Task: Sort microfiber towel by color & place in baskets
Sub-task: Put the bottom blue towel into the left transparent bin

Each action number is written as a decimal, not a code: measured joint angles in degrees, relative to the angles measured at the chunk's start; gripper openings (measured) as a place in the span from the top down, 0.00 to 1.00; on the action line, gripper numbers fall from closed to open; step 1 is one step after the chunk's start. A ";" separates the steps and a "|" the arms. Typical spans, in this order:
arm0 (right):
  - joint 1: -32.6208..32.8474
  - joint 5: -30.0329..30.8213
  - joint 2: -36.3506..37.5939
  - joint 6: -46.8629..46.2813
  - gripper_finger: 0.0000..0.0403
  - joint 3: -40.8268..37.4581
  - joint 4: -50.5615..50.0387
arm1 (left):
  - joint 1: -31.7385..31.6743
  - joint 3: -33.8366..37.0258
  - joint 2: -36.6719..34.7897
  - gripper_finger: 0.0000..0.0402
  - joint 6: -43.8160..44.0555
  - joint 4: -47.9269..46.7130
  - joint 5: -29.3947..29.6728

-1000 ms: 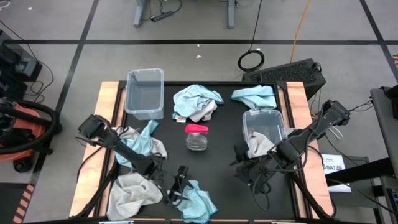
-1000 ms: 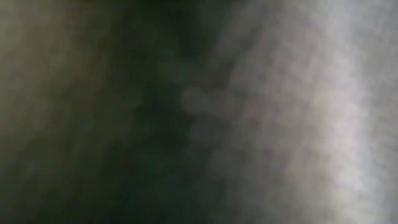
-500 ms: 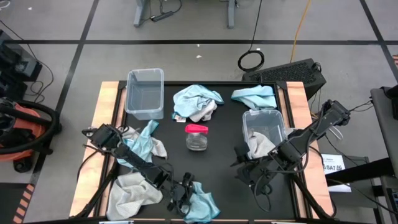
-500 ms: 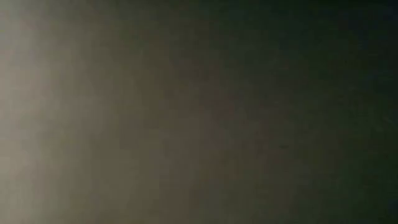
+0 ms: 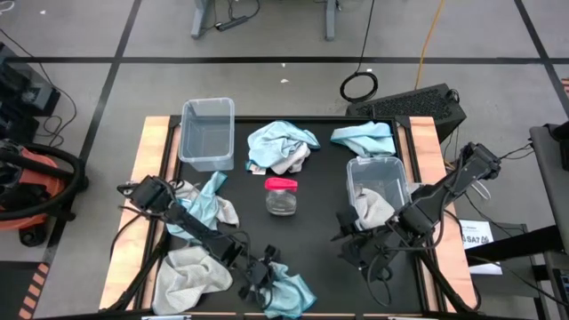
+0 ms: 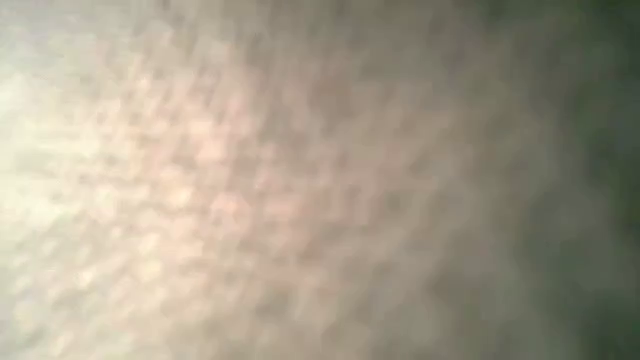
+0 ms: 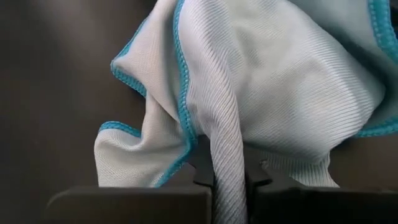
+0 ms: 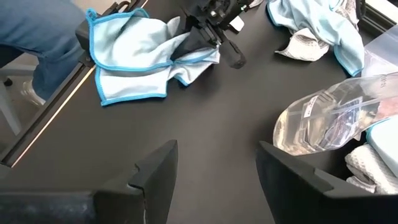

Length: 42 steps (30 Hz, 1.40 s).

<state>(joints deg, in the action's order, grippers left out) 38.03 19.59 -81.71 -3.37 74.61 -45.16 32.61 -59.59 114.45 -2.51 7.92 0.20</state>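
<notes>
The left gripper (image 5: pixel 265 283) was low at the front edge of the table, at about 6 o'clock from the clear jar with a pink lid (image 5: pixel 281 196). Its fingers were pressed together on a fold of the light blue microfiber towel (image 7: pixel 273 93), which bunched up just beyond the fingertips; the towel's bright blue hem (image 7: pixel 181 93) curved down toward the pinch. In the high view this same towel (image 5: pixel 292 293) lay on the black table (image 5: pixel 320 187) at 3 o'clock from the gripper. A grey towel (image 5: pixel 187 276) lay at 9 o'clock from it, near the table's front left corner.

The right gripper (image 5: pixel 348 242) waited above the table at 4 o'clock from the jar, its two fingers (image 8: pixel 155 171) spread apart with nothing between them. Just at 1 o'clock from it stood one clear basket (image 5: pixel 356 169) with a grey towel (image 5: pixel 373 206) inside. The other clear basket (image 5: pixel 206 133) stood at 10 o'clock from the jar, near the far left corner. A pile of blue and grey towels (image 5: pixel 281 146) lay at 12 o'clock from the jar.

The low view showed only blurred cloth.
</notes>
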 joint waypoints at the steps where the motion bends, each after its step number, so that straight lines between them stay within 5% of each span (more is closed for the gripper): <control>1: 0.01 -0.02 0.00 -0.06 0.48 0.00 -0.01 | -0.20 0.07 -0.42 0.95 -0.58 -0.48 0.15; 19: 0.01 0.00 0.00 -0.43 0.48 0.00 -0.82 | -2.18 0.24 -19.69 0.96 -5.74 -24.07 12.76; 42: 0.01 0.02 0.00 -0.03 0.48 0.00 -1.56 | -2.18 0.22 -47.65 0.96 -3.31 -52.91 40.67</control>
<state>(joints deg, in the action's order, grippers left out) 38.04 19.62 -81.71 -3.40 74.61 -46.72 30.44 -59.37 66.80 -5.81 -44.99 40.86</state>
